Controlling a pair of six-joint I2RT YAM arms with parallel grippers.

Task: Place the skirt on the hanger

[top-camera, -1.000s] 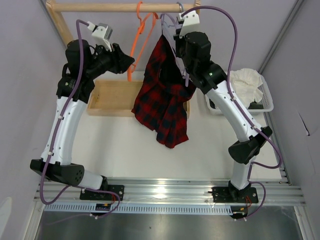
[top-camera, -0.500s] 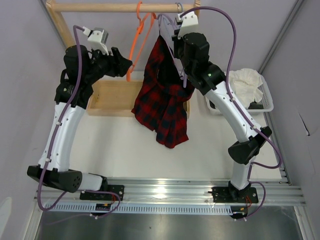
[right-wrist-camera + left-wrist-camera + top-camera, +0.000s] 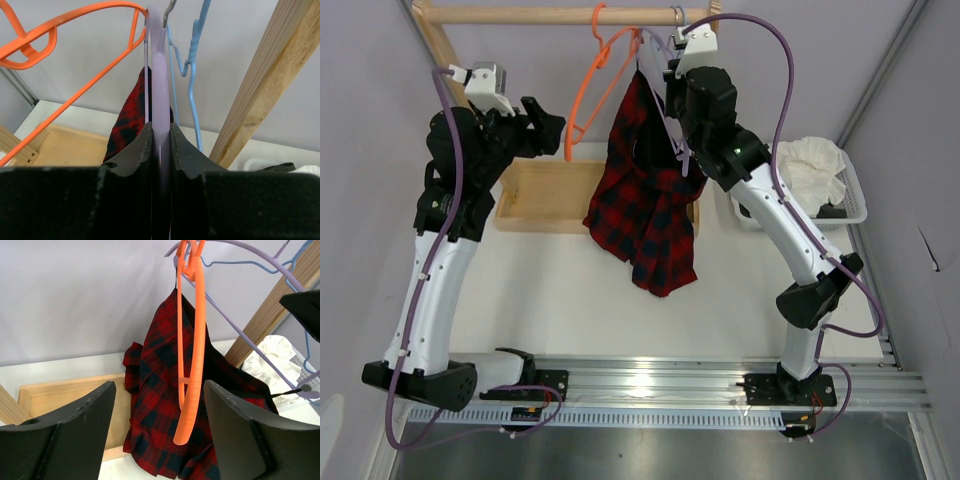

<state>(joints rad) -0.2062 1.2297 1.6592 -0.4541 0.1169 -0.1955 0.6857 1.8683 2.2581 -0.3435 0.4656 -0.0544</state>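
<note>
The red and black plaid skirt hangs draped from the lavender hanger, whose hook sits on the wooden rail. My right gripper is shut on the hanger's flat neck just under the hook, with the skirt below and behind it. It shows by the rail in the top view. My left gripper stands open to the left of the skirt and holds nothing. In the left wrist view its fingers frame the skirt from a distance.
An orange hanger hangs on the rail between my left gripper and the skirt. A pale blue hanger hangs just right of the lavender one. A wooden tray lies under the rail. A white basket with white fabric stands at the right.
My left gripper has opened wider and drawn back to the left, away from the skirt. The orange hanger has swung a little left. The right arm holds still.
</note>
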